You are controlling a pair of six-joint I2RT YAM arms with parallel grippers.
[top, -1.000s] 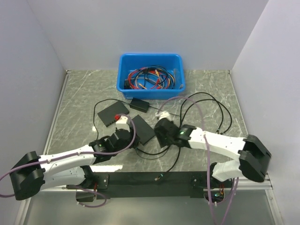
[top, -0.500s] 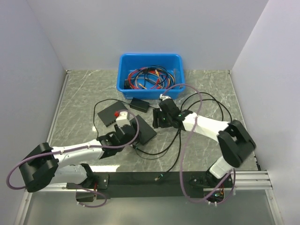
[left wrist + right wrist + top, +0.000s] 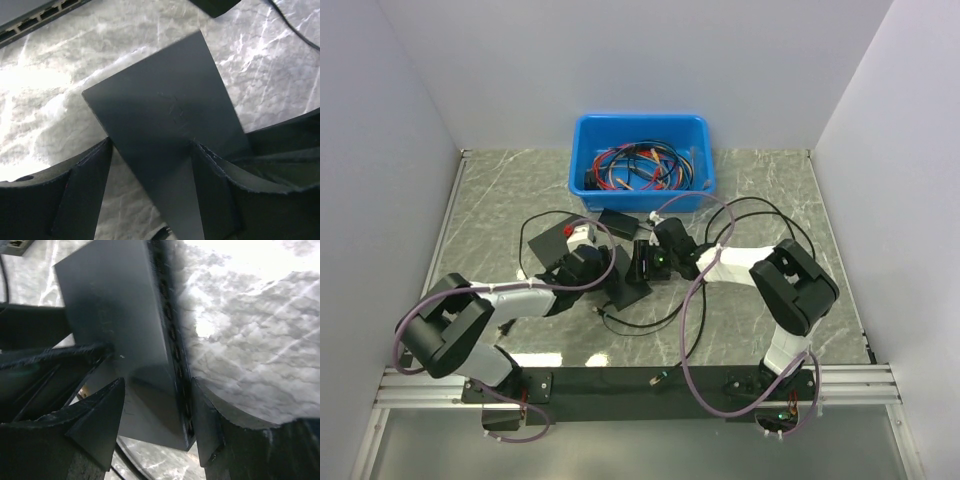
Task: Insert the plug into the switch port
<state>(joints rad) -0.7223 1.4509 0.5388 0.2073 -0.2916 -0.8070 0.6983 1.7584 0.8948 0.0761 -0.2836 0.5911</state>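
Both arms have swung in over the switch [image 3: 160, 110].
Stiff, slick case straddled edgewise by left pincer [image 3: 150, 145] and right pincer [image 3: 157, 382]; grip unclear.

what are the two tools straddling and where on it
Both are open over the flat dark grey switch box: the left tool across a side edge near one end, the right tool across the ported edge.

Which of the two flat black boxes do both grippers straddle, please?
The nearer, right-hand box, between the left gripper and right gripper; the other box lies apart, farther left.
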